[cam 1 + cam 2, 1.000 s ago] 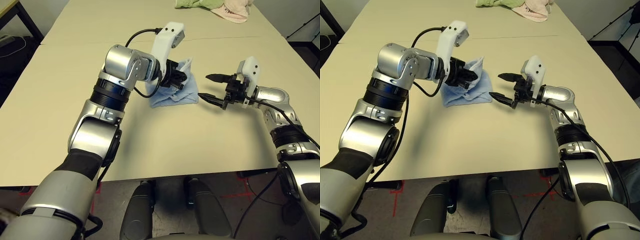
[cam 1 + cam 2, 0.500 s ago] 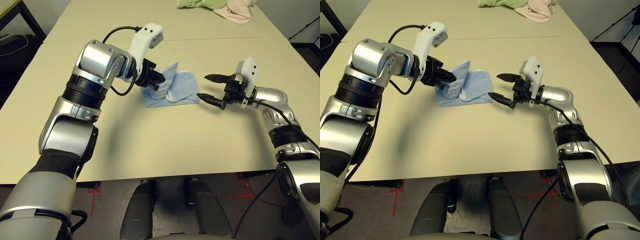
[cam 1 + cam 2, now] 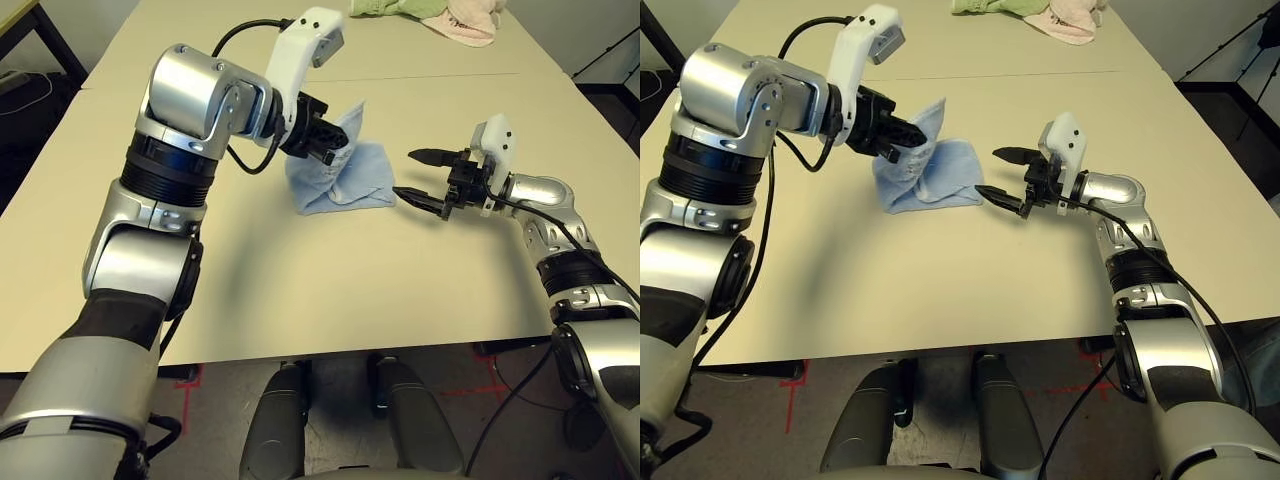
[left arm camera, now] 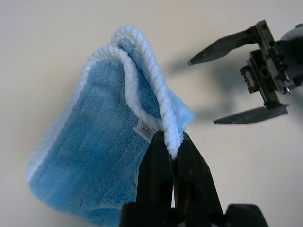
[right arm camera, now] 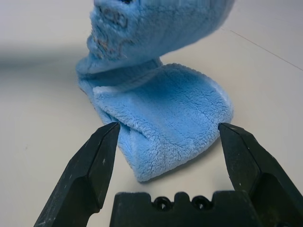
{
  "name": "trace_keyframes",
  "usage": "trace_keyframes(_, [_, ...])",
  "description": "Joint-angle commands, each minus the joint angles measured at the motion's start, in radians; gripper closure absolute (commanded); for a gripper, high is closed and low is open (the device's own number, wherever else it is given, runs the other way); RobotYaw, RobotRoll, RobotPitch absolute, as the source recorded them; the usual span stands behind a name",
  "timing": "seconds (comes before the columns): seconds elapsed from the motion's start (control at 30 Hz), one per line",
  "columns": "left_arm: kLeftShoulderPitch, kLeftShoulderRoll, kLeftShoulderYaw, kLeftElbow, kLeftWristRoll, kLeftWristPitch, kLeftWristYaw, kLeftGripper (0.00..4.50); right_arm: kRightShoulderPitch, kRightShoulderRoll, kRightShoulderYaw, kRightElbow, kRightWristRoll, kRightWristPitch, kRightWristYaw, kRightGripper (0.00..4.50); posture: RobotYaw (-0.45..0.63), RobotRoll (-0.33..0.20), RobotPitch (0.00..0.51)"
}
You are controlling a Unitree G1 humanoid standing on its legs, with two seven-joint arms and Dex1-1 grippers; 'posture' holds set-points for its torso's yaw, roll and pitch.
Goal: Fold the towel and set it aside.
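far edge: green cloth (image 3: 385, 7); pink cloth (image 3: 465, 22) | cream table (image 3: 330, 290)

Obstacles near desk (image 3: 300, 290) centre: the towel (image 3: 350, 180), one corner lifted by left gripper (image 3: 335, 150), pinched tight; right gripper (image 3: 420, 175) just beside it, jaws wide apart. Green cloth (image 3: 385, 7) and pink cloth (image 3: 465, 22) lie at far edge. Near edge and left side of desk are free to pass.

Beige table (image 3: 330, 290), seam across far end, dark floor (image 3: 25, 110), red tape marks
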Motion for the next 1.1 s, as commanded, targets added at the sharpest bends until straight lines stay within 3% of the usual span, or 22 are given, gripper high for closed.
trace_keyframes(0.03, [-0.002,-0.057,0.024,0.065,0.016,-0.044,0.049,4.47,0.005,-0.006,0.005,-0.002,-0.004,-0.004,0.009,0.0,0.05,0.0,0.166])
trace_keyframes(0.37, [0.034,-0.158,0.023,0.179,0.054,-0.118,0.114,4.47,0.011,-0.008,0.005,-0.009,-0.004,-0.002,0.007,0.0,0.05,0.0,0.164])
trace_keyframes(0.5, [0.08,-0.136,-0.049,0.126,0.049,-0.079,0.06,3.44,0.011,-0.01,0.003,-0.009,-0.003,-0.003,0.007,0.0,0.05,0.0,0.165])
trace_keyframes(0.6, [0.106,-0.126,-0.065,0.069,0.033,-0.037,0.046,2.28,0.013,-0.013,0.002,-0.008,-0.004,-0.004,0.008,0.0,0.05,0.0,0.166])
trace_keyframes(0.77, [0.097,-0.19,0.059,0.102,0.023,-0.03,0.132,0.26,0.012,-0.01,0.003,-0.006,-0.003,-0.005,0.007,0.0,0.05,0.0,0.167])
trace_keyframes(0.8, [0.091,-0.211,0.098,0.11,0.012,-0.031,0.147,0.04,0.011,-0.009,0.004,-0.005,-0.004,-0.006,0.006,0.0,0.05,0.0,0.167])
trace_keyframes(0.97, [0.064,-0.266,0.18,0.123,-0.014,-0.017,0.181,0.04,0.005,-0.006,0.004,0.0,-0.004,-0.007,0.005,0.0,0.05,0.0,0.167])
trace_keyframes(1.1, [0.093,-0.232,0.152,0.053,-0.026,-0.075,0.126,0.04,-0.005,-0.006,0.004,0.006,-0.005,-0.009,0.004,0.0,0.04,0.0,0.168])
